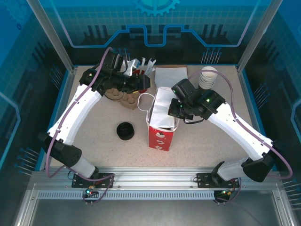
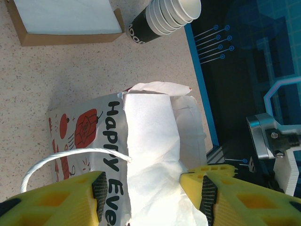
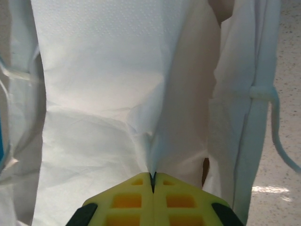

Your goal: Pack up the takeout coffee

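Bright, even light falls from above. Soft shadows lie beside the red-and-white paper bag (image 1: 159, 136) on the speckled beige tabletop (image 1: 94, 150). Close up, the white napkin in it glares nearly to washout, and the right gripper (image 3: 152, 178) looks soft — out of focus.

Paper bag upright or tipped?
Upright: paper bag stands on its base, mouth up; right gripper has fingers shut on a white napkin in the bag's mouth.

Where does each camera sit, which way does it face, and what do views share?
Top external: above and behind the arm bases, looking down at the table; both arms show, flanking the paper bag.
Left wrist: on the left arm, facing across the paper bag toward the cup stack; left jaws open at the bottom edge.
Right wrist: close over a white napkin in the bag's mouth; right jaws shut on it.
Shared: all three see the paper bag.
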`<state>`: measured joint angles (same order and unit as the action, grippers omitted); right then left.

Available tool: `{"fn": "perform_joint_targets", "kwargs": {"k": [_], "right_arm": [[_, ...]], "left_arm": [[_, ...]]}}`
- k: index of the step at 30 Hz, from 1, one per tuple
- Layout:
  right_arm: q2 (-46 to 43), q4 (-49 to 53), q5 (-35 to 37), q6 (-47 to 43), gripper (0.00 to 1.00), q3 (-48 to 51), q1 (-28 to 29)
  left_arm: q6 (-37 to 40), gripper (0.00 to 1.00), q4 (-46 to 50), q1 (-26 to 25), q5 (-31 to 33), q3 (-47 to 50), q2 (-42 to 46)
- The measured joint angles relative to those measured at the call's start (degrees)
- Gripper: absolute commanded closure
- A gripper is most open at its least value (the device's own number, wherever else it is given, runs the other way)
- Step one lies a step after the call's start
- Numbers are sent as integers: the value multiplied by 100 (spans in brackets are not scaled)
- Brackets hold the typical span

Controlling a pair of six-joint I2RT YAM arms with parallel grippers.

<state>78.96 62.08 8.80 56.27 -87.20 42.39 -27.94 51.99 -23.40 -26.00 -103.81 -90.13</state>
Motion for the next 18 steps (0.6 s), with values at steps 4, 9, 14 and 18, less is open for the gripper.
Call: {"fn": "perform_joint_targets", "kwargs": {"k": [4,9,14,18], "right_arm": [[61,125,26,-85,100,0,2],[192,140,24,-133,100,-4,46],[424,140,26,-236,100,-205,72],[535,111,26,-302,100,-256,72]], "left_arm": [[0,42,0,0,0,0,0],[0,42,0,0,0,0,0],[0,42,0,0,0,2,0],[0,42,0,0,0,2,0]]}}
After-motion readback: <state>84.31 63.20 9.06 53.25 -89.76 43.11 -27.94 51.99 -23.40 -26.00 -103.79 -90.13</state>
